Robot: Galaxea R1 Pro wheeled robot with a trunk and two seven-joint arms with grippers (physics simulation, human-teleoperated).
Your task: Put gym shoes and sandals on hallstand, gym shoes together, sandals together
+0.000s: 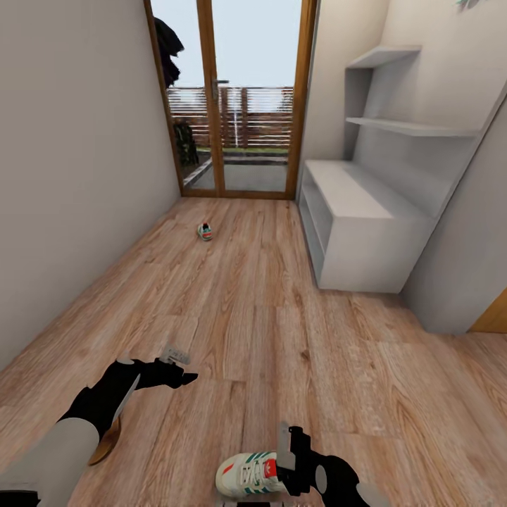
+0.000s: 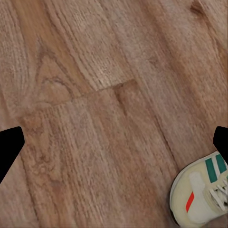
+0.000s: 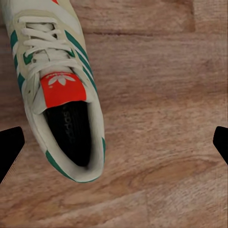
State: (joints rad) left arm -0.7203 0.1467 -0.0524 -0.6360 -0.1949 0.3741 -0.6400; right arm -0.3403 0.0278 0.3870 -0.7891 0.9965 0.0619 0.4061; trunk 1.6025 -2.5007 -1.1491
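Floor [image 1: 282, 331]: wood-grain planks, light brown, satin sheen, visible knots. Near shoe [image 3: 57, 90]: off-white matt upper, green stripes, woven laces, red-orange tongue patch, dark lining, smooth pale sole. Far shoe [image 1: 205, 231]: too small for finish. Hallstand [image 1: 366, 211]: pale grey-white, smooth, matt. Door frame [image 1: 208, 98]: warm brown wood, glazed panes. Walls [image 1: 77, 155]: plain, matt, off-white. Grippers [image 1: 179, 377] [image 1: 285, 451]: black, matt, pale grey metallic-looking parts.

Soft, even daylight from the glass door [image 1: 236, 98]; slight blur.
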